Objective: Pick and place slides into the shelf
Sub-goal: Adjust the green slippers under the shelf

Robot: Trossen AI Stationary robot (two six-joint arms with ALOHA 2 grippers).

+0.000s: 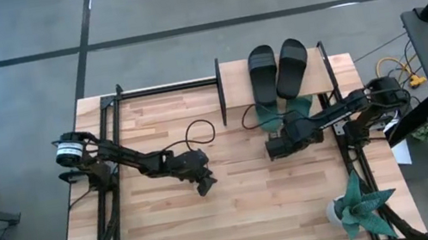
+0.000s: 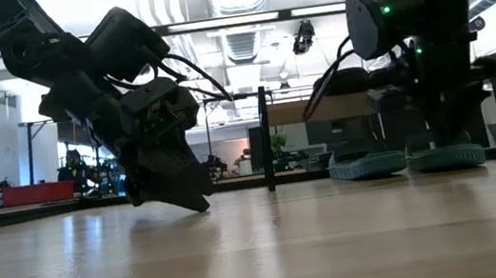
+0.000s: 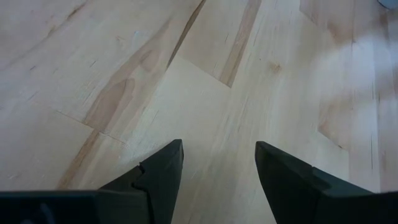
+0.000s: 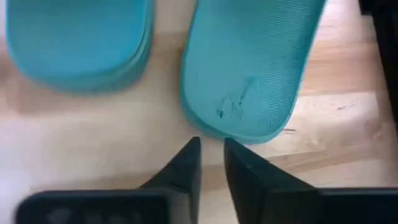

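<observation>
Two black slides point(image 1: 275, 70) lie side by side on the shelf's plywood top board point(image 1: 234, 82). Two teal slides point(image 1: 284, 111) rest on their soles under that board, heels toward the table's middle; in the right wrist view these are the left slide point(image 4: 74, 43) and the right slide point(image 4: 249, 68). My right gripper point(image 4: 211, 152) is low at the heel of the right teal slide, fingers almost together with nothing between them. My left gripper point(image 1: 206, 186) is open, tips close above bare wood point(image 3: 217, 155) near the table's middle. My right gripper's fingertips point(image 4: 194, 149) stand level right at the heel edge point(image 4: 214, 134) of one teal slide, coming from the table's near side. I cannot tell whether they touch it. The slide lies flat on its sole.
A teal spiky plant point(image 1: 359, 205) stands at the table's near right corner. A black cable loop point(image 1: 198, 131) lies left of the shelf. The shelf's black frame post point(image 2: 265, 137) rises at its left side. Bare wood spreads between and in front of the arms.
</observation>
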